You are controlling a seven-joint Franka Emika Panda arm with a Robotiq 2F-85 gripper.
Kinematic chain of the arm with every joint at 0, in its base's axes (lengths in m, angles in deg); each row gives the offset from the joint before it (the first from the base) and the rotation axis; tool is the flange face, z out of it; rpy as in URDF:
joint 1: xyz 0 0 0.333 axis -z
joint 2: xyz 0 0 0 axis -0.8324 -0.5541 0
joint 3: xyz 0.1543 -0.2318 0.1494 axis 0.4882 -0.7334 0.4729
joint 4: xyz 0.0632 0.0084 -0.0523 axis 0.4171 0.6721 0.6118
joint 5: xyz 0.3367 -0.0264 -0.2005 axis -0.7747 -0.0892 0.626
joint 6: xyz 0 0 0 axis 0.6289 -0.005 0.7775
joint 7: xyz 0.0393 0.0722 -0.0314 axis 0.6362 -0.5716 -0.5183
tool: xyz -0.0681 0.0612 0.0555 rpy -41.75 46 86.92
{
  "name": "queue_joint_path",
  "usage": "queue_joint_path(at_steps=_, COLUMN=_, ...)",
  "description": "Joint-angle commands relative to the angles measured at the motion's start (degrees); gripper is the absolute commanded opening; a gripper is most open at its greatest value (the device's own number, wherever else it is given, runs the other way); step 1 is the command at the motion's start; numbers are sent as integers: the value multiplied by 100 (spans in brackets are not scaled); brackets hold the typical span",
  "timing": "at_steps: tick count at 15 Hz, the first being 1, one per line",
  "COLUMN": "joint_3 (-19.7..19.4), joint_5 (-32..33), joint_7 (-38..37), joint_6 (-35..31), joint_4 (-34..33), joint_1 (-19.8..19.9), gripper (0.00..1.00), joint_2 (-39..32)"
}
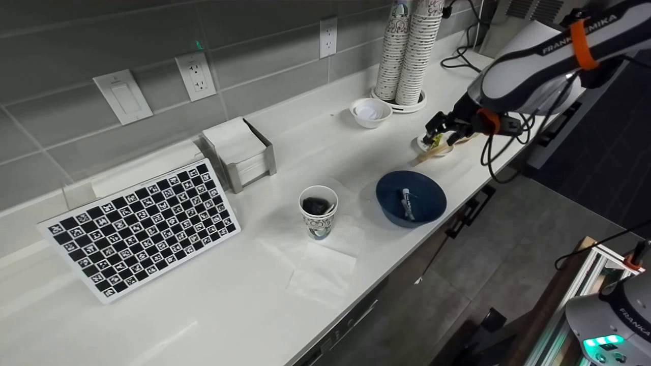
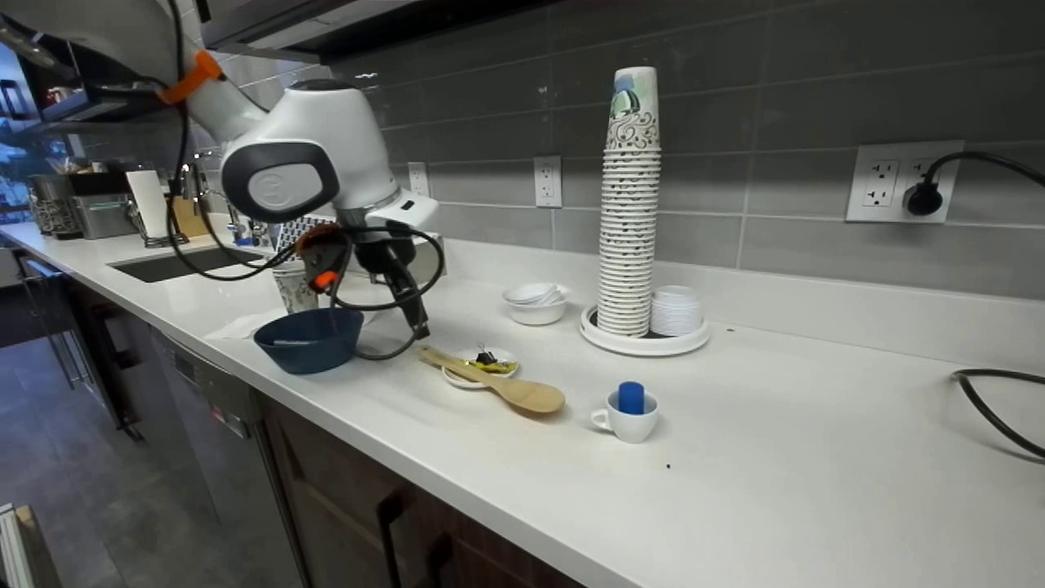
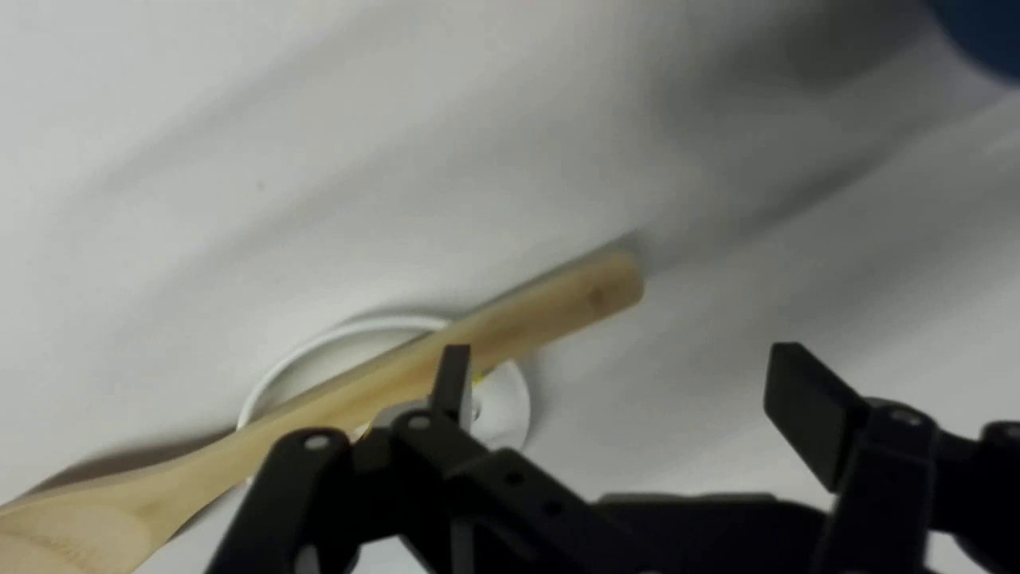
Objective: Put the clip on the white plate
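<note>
The hand (image 3: 617,375) partly hides the white plate (image 3: 508,405).

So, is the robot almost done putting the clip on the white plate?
Done: the black clip looks to be on the white plate already. In hand: nothing shows between the wide-open fingers. Left: probably just moving the arm away, since it hangs near the plate in both exterior views.

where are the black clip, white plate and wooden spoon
Black clip (image 2: 486,358) in an exterior view: dark body
White plate (image 3: 505,405) in the wrist view: bare surface
Wooden spoon (image 3: 343,405) in the wrist view: handle
</note>
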Motion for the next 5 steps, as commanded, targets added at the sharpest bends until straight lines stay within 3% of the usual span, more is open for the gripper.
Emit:
queue_joint_path(at_steps=1, joint_3=144, joint_5=1136, joint_7=-143, joint_6=-106, joint_4=1385, joint_1=-134, gripper=100, joint_2=1286)
queue_joint_path(at_steps=4, joint_3=349, joint_5=1909, joint_7=-179, joint_6=-514, joint_4=2142, joint_1=-35, gripper=100, joint_2=2148)
queue_joint_path(at_steps=5, joint_3=172, joint_5=1586, joint_7=-148, joint_6=-264, joint_4=1551, joint_1=-174, gripper=100, joint_2=1374)
